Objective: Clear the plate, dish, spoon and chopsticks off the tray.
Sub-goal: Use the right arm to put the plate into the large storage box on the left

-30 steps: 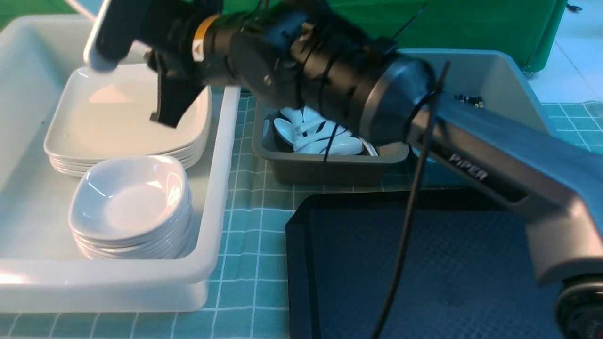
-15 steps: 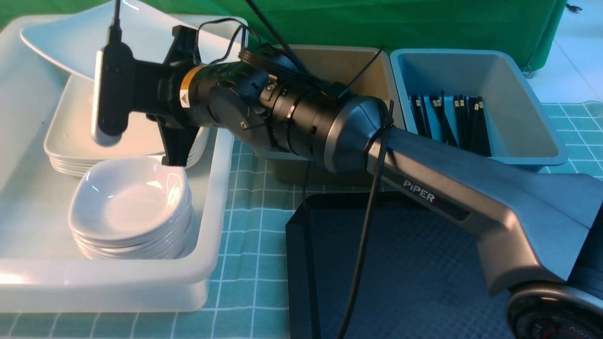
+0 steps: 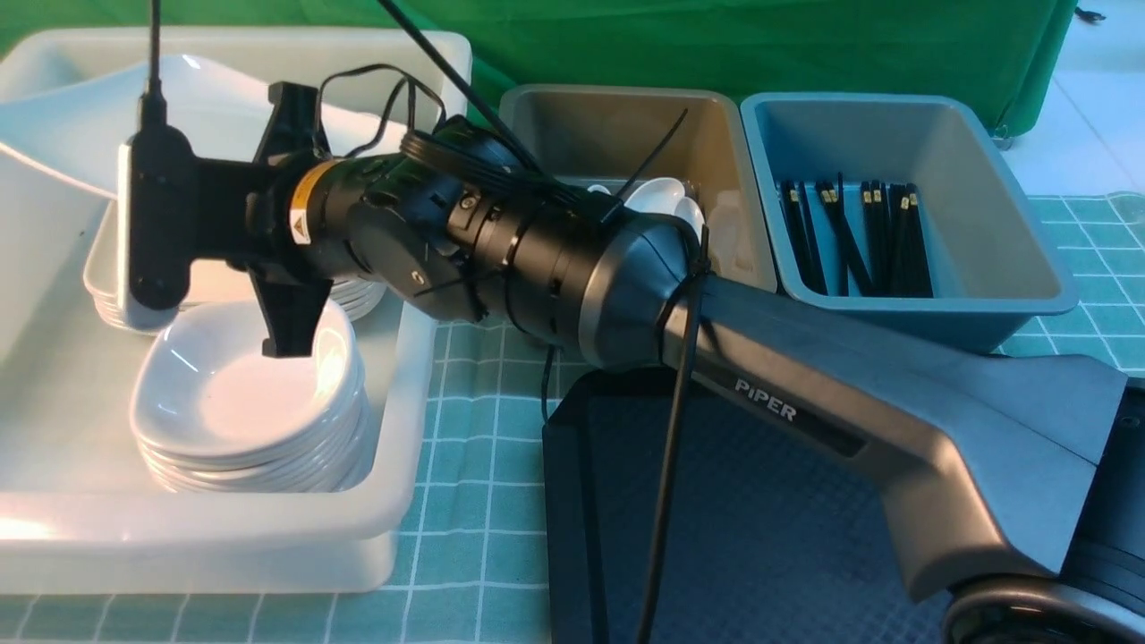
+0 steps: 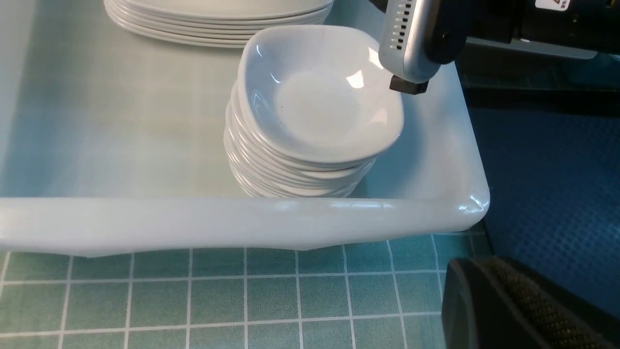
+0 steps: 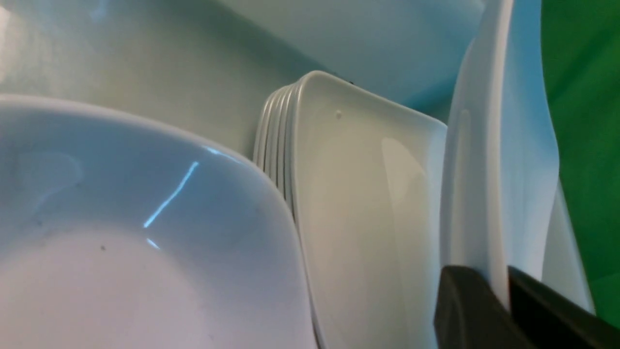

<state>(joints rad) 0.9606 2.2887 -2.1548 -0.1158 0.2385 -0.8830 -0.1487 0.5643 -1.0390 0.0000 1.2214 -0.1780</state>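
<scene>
My right gripper (image 5: 506, 278) is shut on the rim of the large white plate (image 5: 489, 169). It holds the plate on a tilt over the back of the white bin (image 3: 402, 501), above a stack of plates (image 5: 358, 203); the plate (image 3: 72, 116) also shows from the front. A stack of small dishes (image 3: 241, 394) stands nearer in the bin. The black tray (image 3: 805, 537) shows bare. A white spoon (image 3: 662, 197) lies in the grey-brown tub, and chopsticks (image 3: 850, 233) lie in the blue-grey tub. My left gripper (image 4: 484, 271) is shut and empty, over the mat beside the tray (image 4: 557, 184).
The right arm (image 3: 805, 411) stretches across the tray and mat, hiding part of the grey-brown tub (image 3: 617, 134). The blue-grey tub (image 3: 984, 224) stands at the back right. The bin's raised rim (image 4: 242, 218) lies between the left gripper and the dish stack (image 4: 315, 106).
The right arm has swung left and down with the plate in its grip, carrying it over the bin towards the plate stack. Both tubs are still in view behind it.
</scene>
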